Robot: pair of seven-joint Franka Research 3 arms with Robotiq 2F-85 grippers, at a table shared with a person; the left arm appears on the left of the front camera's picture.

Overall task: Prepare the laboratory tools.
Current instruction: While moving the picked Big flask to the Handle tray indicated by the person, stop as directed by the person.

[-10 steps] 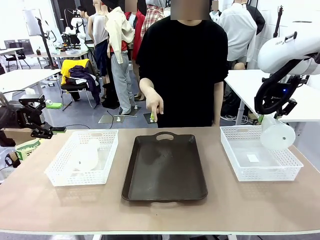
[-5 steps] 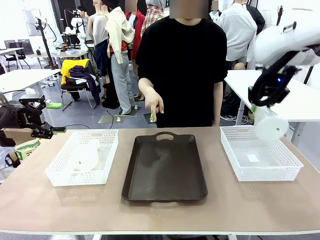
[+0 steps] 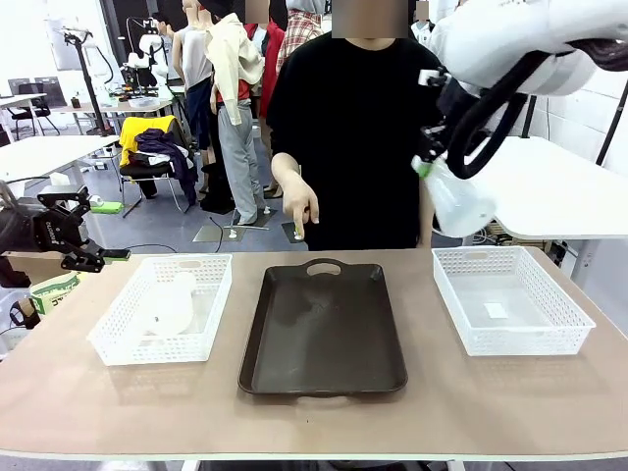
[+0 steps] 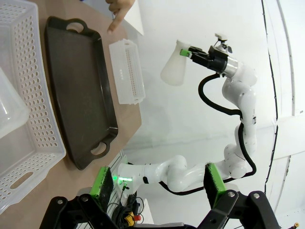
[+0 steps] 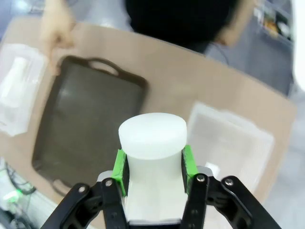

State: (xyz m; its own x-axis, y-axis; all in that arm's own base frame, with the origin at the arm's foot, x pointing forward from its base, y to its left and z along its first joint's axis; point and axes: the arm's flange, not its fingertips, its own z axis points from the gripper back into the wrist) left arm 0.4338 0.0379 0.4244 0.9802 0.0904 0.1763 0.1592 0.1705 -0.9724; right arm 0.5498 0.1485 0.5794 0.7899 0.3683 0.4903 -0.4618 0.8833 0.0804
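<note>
Flask one (image 3: pixel 461 201) hangs high above the table (image 3: pixel 491 402), neck pinched in our right gripper (image 5: pixel 152 162), while our left gripper (image 4: pixel 157 183) sits wide open and empty, and we see flask two (image 3: pixel 169 304) lying in the left basket (image 3: pixel 108 348).

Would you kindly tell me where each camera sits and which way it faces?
Front view: fixed between the arms, facing across the dark brown tray at the person; open left gripper and right gripper show.
Left wrist view: off the left end of the table, looking along it, rolled sideways; its own green pads show.
Right wrist view: high above the table, looking down; its fingers grip the translucent frosted-white conical flask.
Shared: front and left wrist views both show that flask aloft in the right gripper.
</note>
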